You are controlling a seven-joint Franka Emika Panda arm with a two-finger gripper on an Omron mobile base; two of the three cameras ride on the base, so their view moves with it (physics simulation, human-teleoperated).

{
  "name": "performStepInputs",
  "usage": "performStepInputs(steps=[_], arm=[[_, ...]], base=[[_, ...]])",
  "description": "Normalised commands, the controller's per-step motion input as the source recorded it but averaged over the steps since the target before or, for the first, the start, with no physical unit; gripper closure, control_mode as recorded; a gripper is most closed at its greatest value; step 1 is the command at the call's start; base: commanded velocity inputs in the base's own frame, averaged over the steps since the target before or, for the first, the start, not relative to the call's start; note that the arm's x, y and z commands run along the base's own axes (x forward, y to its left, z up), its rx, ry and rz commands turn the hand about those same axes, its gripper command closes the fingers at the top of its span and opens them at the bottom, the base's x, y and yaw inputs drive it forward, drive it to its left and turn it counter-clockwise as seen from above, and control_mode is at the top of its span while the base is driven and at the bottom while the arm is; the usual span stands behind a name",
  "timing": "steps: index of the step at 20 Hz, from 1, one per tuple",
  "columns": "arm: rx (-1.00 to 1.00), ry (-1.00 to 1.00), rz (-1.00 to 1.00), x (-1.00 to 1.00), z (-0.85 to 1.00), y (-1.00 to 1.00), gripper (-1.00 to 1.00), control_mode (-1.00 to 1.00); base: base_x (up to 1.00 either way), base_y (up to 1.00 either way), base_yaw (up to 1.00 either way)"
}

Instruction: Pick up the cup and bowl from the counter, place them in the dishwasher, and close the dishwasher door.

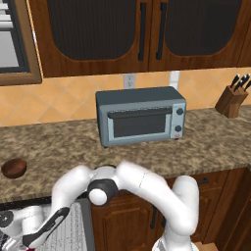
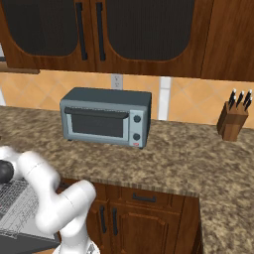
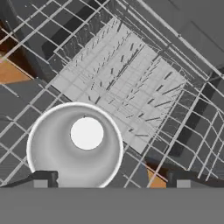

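Dark small fingertips (image 3: 43, 179) at 6 o'clock in the hand view, spread wide apart, one at the left and one at the right. Open two-finger gripper (image 3: 113, 180), not squeezing anything.

Between the fingertips, closer to the left one: small round cup with a white rim and white inside (image 3: 74, 146), seen from straight above. Standing upright on the grey-white wire rack of the dishwasher (image 3: 118, 74). Hard to tell if the left fingertip touches the cup's rim. Rows of thin wire prongs on the rack from the middle out to 1 o'clock of the cup.

In the left base view, white arm bent low toward 7 o'clock, with its hand down over the rack. Small round dark brown wood-like bowl (image 1: 13, 167) at 9 o'clock, sitting on the long speckled brown-grey stone counter (image 1: 211, 147), near its front edge. Well apart from the cup.

Farther back on the counter, in the middle: boxy grey-blue toaster oven with a dark glass door (image 1: 140, 116). At 3 o'clock, by the wall: brown wooden knife block with black handles sticking up (image 1: 231, 100). Above, brown wooden cabinet doors with long black handles (image 1: 142, 29).
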Motion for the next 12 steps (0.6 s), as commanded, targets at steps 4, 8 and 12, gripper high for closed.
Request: performStepInputs(steps=[4, 8, 12], arm=[[0.02, -0.06, 0.00, -0.06, 0.93, 0.00, -1.00, -1.00], [0.03, -0.04, 0.00, -0.09, 0.90, 0.00, -1.00, -1.00], [0.12, -0.07, 0.00, 0.00, 1.00, -0.13, -1.00, -1.00]], base=[[0.00, 0.00, 0.00], [0.00, 0.00, 0.00], [0.00, 0.00, 0.00]])
